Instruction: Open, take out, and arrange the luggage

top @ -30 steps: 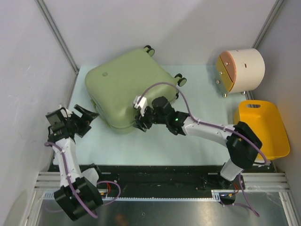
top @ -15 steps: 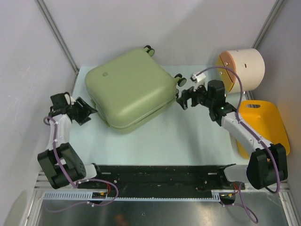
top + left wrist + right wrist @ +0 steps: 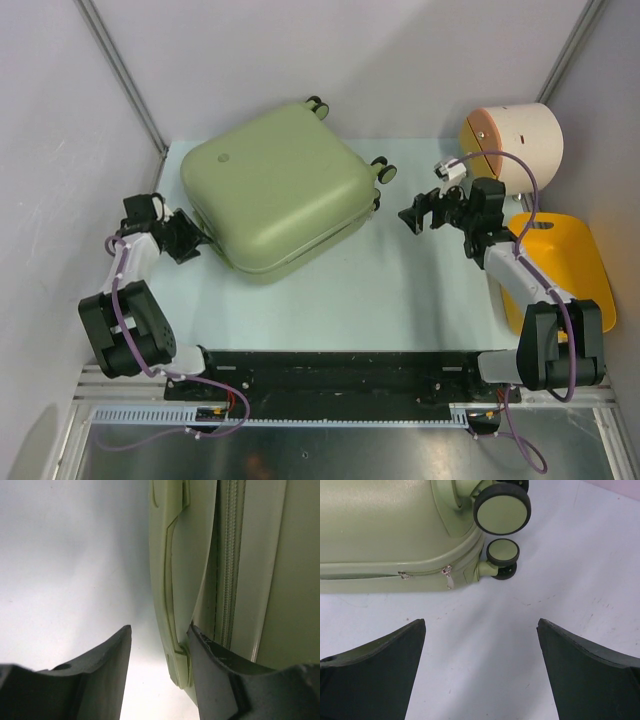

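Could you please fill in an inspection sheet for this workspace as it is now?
Surface: pale table, no spills seen.
Job's things: sage-green luggage lies flat and closed, left of centre; zipper pulls near its wheels.
Clutter: cream drum far right; yellow basket at the right edge.
Grippers: left gripper jaws apart at the luggage's left side, nothing clamped; right gripper jaws wide open above the table, facing the wheels.
Cables: purple cables run along both arms, no snag seen.
Surroundings: grey walls on three sides.
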`<state>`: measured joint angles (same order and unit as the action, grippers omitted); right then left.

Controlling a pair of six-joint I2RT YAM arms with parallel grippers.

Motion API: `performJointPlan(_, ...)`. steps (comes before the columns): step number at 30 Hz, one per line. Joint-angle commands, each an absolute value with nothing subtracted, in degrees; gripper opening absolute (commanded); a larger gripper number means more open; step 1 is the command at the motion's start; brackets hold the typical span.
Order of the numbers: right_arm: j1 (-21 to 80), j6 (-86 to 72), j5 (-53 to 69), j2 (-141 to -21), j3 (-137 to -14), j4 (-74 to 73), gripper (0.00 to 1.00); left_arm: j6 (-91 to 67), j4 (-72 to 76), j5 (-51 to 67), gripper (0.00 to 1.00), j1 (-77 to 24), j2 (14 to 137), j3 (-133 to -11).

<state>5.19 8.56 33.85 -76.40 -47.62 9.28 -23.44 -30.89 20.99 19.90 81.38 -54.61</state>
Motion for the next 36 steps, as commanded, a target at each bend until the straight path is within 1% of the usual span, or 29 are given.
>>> performJointPlan(1, 3.7, 7.5, 37.7, -75.7, -47.5, 14.3, 1.00, -23.3, -25.2, 19.7, 0.54, 18.8, 83.5, -53.2)
performJointPlan(4, 4.0, 10.1, 40.2, -76.6, -47.5, 13.4, 1.00, -23.9, -22.9, 21.3, 0.56, 18.0, 85.3, -53.6)
performJointPlan(8, 4.6, 10.6, 40.9, -77.1, -46.4, 14.5, 1.00, -24.8, -20.8, 22.7, 0.61, 17.8, 85.5, -52.9)
performJointPlan(11, 4.5, 10.3, 41.3, -77.0, -45.9, 14.9, 1.00, -24.6, -20.6, 22.2, 0.60, 17.9, 84.5, -51.1)
performJointPlan(14, 4.6, 9.9, 41.7, -76.7, -45.6, 14.5, 1.00, -24.6, -20.6, 20.4, 0.56, 17.8, 83.8, -48.7)
performJointPlan(17, 4.8, 9.7, 41.4, -76.4, -44.3, 15.7, 1.00, -25.3, -19.9, 19.8, 0.56, 17.9, 84.6, -47.8)
performJointPlan(19, 5.1, 9.5, 40.8, -76.0, -42.9, 17.7, 1.00, -25.8, -18.9, 20.4, 0.57, 17.8, 85.9, -48.2)
performJointPlan(21, 5.6, 9.7, 40.3, -76.1, -41.5, 19.5, 0.99, -26.0, -18.7, 20.7, 0.60, 17.1, 87.0, -49.6)
performJointPlan(25, 6.5, 11.2, 39.7, -77.4, -40.0, 22.6, 0.98, -25.5, -18.8, 19.4, 0.60, 15.1, 89.1, -51.1)
performJointPlan(27, 6.7, 12.1, 40.0, -77.9, -38.5, 25.7, 0.97, -25.3, -18.8, 19.3, 0.57, 14.7, 90.5, -51.8)
performJointPlan(30, 6.9, 12.3, 40.4, -78.2, -37.5, 27.9, 0.96, -23.7, -19.5, 20.0, 0.38, 14.6, 91.6, -53.1)
performJointPlan(31, 7.2, 12.8, 40.5, -78.0, -37.0, 28.0, 0.95, -22.9, -20.6, 20.1, 0.29, 14.9, 91.6, -54.1)
performJointPlan(33, 7.5, 13.8, 41.7, -77.0, -36.0, 29.0, 0.93, -19.9, -24.0, 19.6, 0.16, 15.3, 90.6, -54.5)
performJointPlan(34, 8.1, 14.5, 42.0, -76.6, -34.8, 29.4, 0.92, -18.6, -25.1, 18.3, 0.07, 15.9, 90.2, -54.7)
performJointPlan(35, 8.4, 15.8, 42.1, -76.1, -34.2, 29.8, 0.91, -16.1, -26.9, 17.8, 0.00, 16.5, 89.8, -54.8)
performJointPlan(36, 8.7, 16.2, 42.2, -75.6, -33.7, 31.3, 0.90, -15.0, -27.6, 17.8, 0.00, 17.2, 89.8, -54.9)
